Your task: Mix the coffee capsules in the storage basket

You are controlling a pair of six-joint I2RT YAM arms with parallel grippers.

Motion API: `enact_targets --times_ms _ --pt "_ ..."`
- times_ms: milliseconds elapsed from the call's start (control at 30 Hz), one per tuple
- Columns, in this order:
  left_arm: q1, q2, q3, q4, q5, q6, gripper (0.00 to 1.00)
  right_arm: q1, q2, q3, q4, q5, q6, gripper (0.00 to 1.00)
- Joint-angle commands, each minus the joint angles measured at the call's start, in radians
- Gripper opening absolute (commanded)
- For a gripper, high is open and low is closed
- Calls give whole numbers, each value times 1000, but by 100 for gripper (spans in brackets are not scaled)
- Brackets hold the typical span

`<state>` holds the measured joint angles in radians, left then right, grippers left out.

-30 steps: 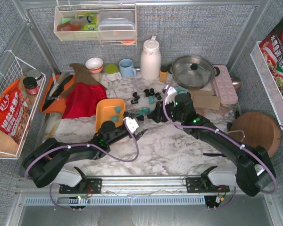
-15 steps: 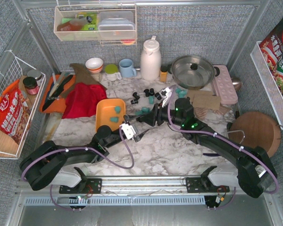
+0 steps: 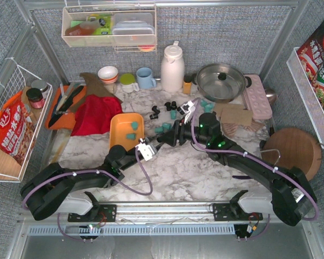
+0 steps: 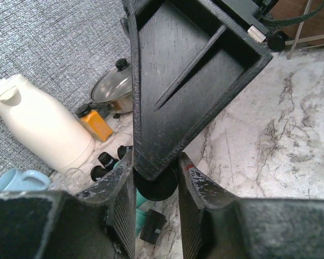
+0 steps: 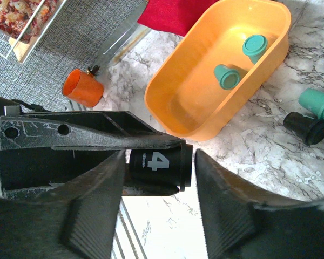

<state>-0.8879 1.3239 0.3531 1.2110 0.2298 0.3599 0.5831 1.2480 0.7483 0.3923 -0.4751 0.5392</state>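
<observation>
A black coffee capsule [image 5: 159,163] marked "4" hangs well above the marble, right of the orange storage basket [image 3: 120,141]. My left gripper [image 3: 154,142] is shut on it, one finger [image 5: 97,137] above it and one below. My right gripper [image 3: 163,138] stands open around the same capsule, with a gap at its rim. In the left wrist view the capsule [image 4: 156,186] sits between my left gripper's [image 4: 155,183] pads, under the right finger [image 4: 189,75]. Two teal capsules [image 5: 254,47] [image 5: 227,75] lie in the basket [image 5: 194,102]. Several black [image 3: 171,105] and teal [image 3: 162,128] capsules lie loose behind.
A white thermos [image 3: 172,67], blue mug [image 3: 146,78] and lidded pot [image 3: 221,81] line the back. A red cloth [image 3: 97,113] and darker orange utensil tray [image 3: 56,110] lie left of the basket. A pink tray [image 3: 257,96] and round wooden board [image 3: 294,151] sit right.
My right gripper came up to the left gripper, which closed on the black capsule. The right jaws have widened off it. Both met nearer the basket's right side.
</observation>
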Motion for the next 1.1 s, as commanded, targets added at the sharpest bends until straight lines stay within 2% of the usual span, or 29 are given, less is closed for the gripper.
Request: enact_targets --times_ms 0,200,400,467,567,667,767,900,1067 --pt "0 -5 0 27 -33 18 32 3 -6 10 7 12 0 64" --pt "0 6 3 18 -186 -26 27 -17 -71 34 -124 151 -77 72" --pt "14 40 31 -30 -490 -52 27 -40 -103 56 -260 437 -216 73" --pt "40 53 56 -88 -595 -91 28 -40 -55 87 -319 536 -271 73" --pt "119 70 106 -231 -680 -221 28 -47 61 153 -391 588 -310 72" --pt "234 96 151 -349 -672 -384 31 -48 189 238 -472 601 -307 69" --pt "305 143 173 -378 -659 -437 34 -49 300 279 -445 614 -295 67" --pt "374 207 221 -463 -656 -522 45 -49 436 318 -408 604 -287 60" --pt "404 248 276 -548 -651 -591 69 -49 559 360 -380 598 -289 55"
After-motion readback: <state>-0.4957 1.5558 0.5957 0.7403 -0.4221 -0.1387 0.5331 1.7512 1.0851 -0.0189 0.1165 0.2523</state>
